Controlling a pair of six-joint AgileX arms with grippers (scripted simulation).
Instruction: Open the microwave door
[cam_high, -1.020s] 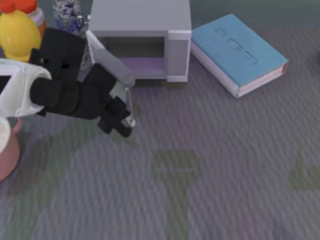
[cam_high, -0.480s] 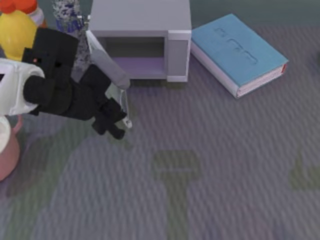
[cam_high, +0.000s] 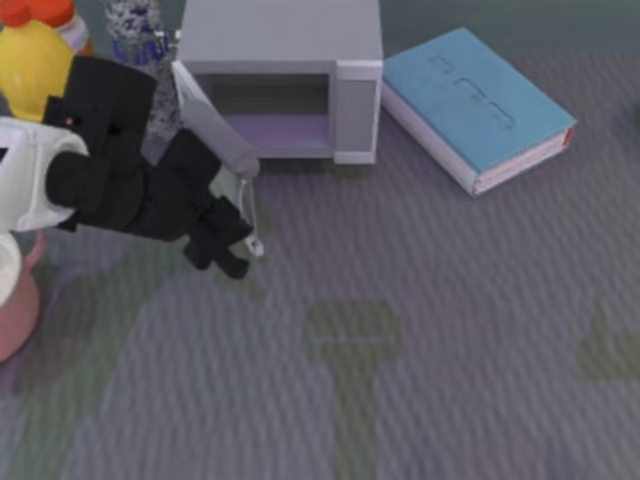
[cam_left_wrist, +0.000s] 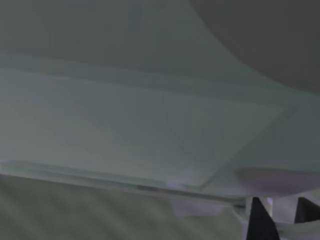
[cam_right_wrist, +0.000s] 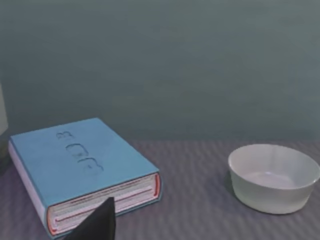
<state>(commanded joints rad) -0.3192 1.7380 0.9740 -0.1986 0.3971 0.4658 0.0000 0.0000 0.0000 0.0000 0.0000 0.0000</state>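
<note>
— Since the frame a second back, your left arm has drawn toward the table's left and the microwave door (cam_high: 212, 118) has swung wider; over the last half second almost nothing shifted.

— Where does everything sit now?

— You have the microwave (cam_high: 280, 75) at the far edge, left of centre, its purple floor exposed. Its door angles out from the left side, hinged there, the handle (cam_high: 254, 212) at the free end. Your left gripper (cam_high: 232, 232) is at that handle; whether the fingers clamp it I cannot tell.

— And the right arm?

— Parked off the right side; only a dark finger tip (cam_right_wrist: 97, 222) shows near the blue book (cam_right_wrist: 82, 172) and white bowl (cam_right_wrist: 274, 177).

— How should you finish?

— I'd say follow the hinge's arc, pulling leftward, not straight out, so the handle doesn't slip and the microwave doesn't drag.
</note>
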